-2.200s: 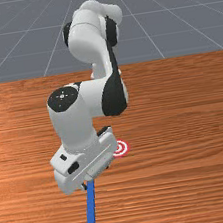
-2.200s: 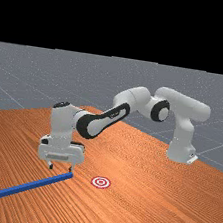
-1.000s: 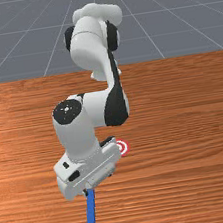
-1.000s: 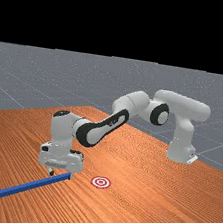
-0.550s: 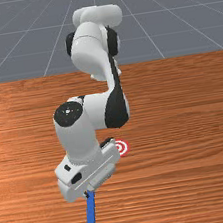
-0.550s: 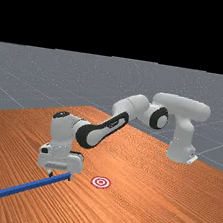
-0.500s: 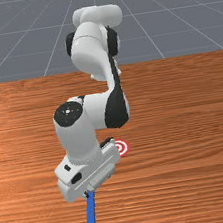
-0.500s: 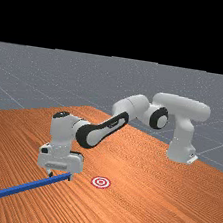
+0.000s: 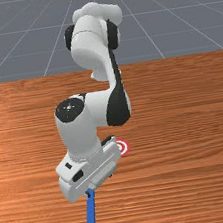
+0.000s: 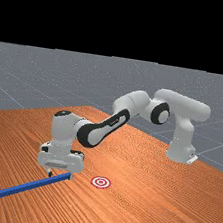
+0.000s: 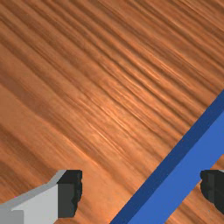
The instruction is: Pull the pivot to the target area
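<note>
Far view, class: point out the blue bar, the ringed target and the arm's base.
Blue bar (image 10: 23, 188): far view, middle of its length.
Ringed target (image 10: 101, 182): far view, its centre.
Arm's base (image 10: 180, 154): far view, its white foot.

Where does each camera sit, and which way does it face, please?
Front view: across the table, facing my arm and looking down; my arm reaches toward it.
Far view: farther off, looking down across the table; my whole arm shows, reaching toward the far view's left.
Wrist view: on my gripper, looking down at the wood; both fingers show.
All three share the blue bar; front and far also share the round target.
</note>
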Tool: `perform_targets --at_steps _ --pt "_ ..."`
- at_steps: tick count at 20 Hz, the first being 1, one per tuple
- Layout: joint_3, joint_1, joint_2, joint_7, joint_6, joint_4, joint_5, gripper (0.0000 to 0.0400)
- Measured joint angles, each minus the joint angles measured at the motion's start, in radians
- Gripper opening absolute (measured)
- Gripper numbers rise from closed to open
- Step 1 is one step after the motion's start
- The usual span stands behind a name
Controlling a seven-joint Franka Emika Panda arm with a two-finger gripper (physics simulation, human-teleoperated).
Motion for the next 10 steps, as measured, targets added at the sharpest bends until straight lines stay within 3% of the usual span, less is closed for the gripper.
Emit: perform_targets --at_steps 1,2,4,10 --pt "0.003 0.001 -0.039 -0.011 0.066 -0.082 0.007 0.0400" --pt "-0.022 0.010 0.042 0.027 -0.054 0.078 -0.024 0.0400" --pt "-0.008 0.001 0.038 0.079 -0.047 0.067 0.006 0.0400" --pt "-0.001 -0.002 0.039 0.009 -0.069 0.079 -0.005 0.0400"
